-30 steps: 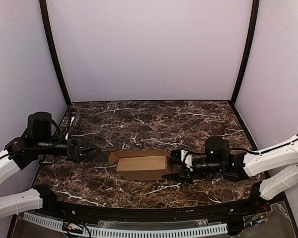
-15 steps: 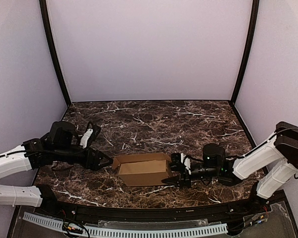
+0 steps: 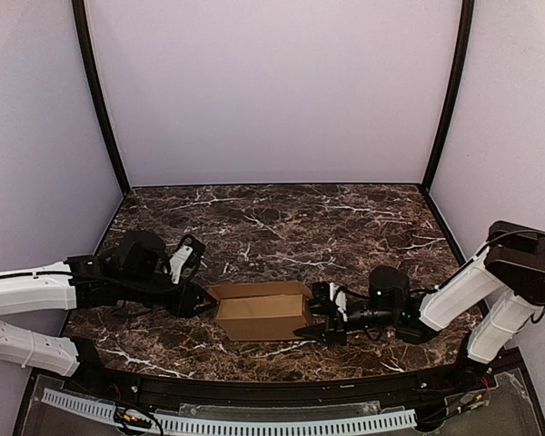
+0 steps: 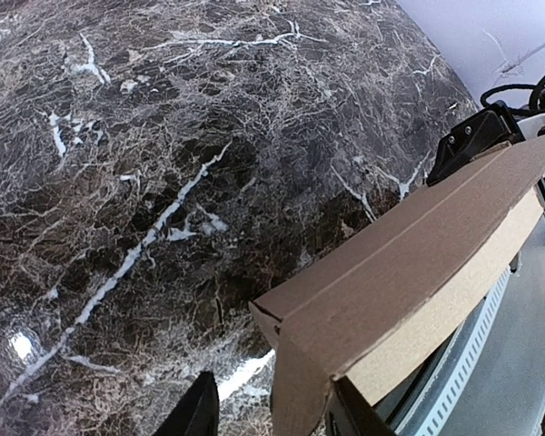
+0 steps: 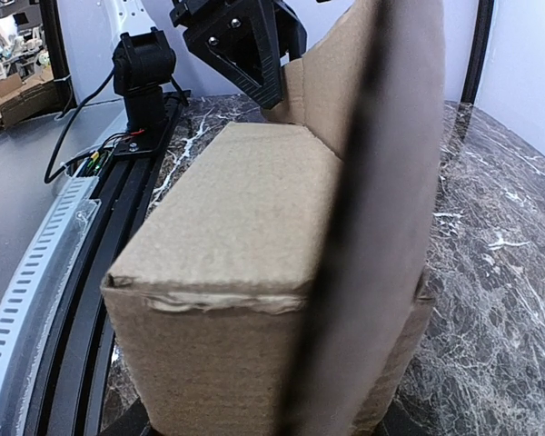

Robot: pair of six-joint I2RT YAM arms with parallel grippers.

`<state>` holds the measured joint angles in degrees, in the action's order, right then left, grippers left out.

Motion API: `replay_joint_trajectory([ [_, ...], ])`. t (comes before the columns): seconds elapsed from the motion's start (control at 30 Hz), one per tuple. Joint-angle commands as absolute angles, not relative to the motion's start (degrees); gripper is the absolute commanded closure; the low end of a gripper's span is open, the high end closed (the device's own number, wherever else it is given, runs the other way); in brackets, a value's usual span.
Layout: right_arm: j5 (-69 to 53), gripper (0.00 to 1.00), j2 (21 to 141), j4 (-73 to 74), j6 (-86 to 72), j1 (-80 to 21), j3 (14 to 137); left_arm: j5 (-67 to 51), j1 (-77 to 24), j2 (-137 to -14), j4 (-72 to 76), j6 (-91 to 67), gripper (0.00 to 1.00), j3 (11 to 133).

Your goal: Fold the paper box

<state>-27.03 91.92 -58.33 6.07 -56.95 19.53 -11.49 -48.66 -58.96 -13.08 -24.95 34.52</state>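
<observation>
The paper box (image 3: 259,309) is a small narrow brown cardboard box lying lengthwise near the front of the marble table (image 3: 282,227). My right gripper (image 3: 320,318) is shut on its right end. In the right wrist view the paper box (image 5: 227,272) fills the gap between the jaws, and a raised flap (image 5: 381,182) stands along its right side. My left gripper (image 3: 197,302) is at the box's left end. In the left wrist view the box corner (image 4: 409,263) hangs over my left gripper (image 4: 272,420). One finger rests against the box and the other stands apart from the end flap.
A white slotted rail (image 3: 254,425) and a black bar run along the table's near edge. Lilac walls close off the back and sides. The left arm's base post (image 5: 150,77) with its cables stands beyond the box in the right wrist view.
My left arm has swung right and down to the box's left end, and its jaws have narrowed around the end flap. The right gripper has kept its hold on the box.
</observation>
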Motion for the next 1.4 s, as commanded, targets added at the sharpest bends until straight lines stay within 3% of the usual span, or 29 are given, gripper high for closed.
replay_joint_trajectory([
  [0.0, -27.1, 0.68, 93.4, -62.4, 5.6, -56.6, 19.0, -10.0, -48.8, -59.9, -12.0, -24.2, 0.66, 36.1],
  [0.57, -24.9, 0.69, 96.5, -63.7, 6.6, -56.6, 19.4, -9.4, -48.9, -61.4, -15.3, -23.3, 0.95, 38.6],
  [0.67, -24.5, 0.69, 96.5, -64.0, 6.8, -56.6, 19.6, -9.4, -48.8, -61.8, -16.0, -23.3, 0.96, 38.9],
  [0.87, -24.1, 0.69, 96.6, -64.2, 6.6, -56.6, 20.0, -9.6, -48.8, -62.6, -16.9, -24.2, 0.80, 39.3],
  [1.0, -24.0, 0.69, 96.7, -64.8, 6.4, -56.5, 19.9, -9.1, -48.9, -62.8, -17.1, -24.7, 0.77, 39.1],
  [1.17, -24.0, 0.70, 96.4, -64.8, 6.3, -56.7, 19.6, -8.9, -48.9, -62.8, -17.1, -24.9, 0.82, 39.2],
  [1.37, -24.4, 0.71, 97.1, -65.4, 6.2, -56.9, 19.5, -9.1, -48.8, -63.7, -16.5, -25.0, 0.98, 39.5],
])
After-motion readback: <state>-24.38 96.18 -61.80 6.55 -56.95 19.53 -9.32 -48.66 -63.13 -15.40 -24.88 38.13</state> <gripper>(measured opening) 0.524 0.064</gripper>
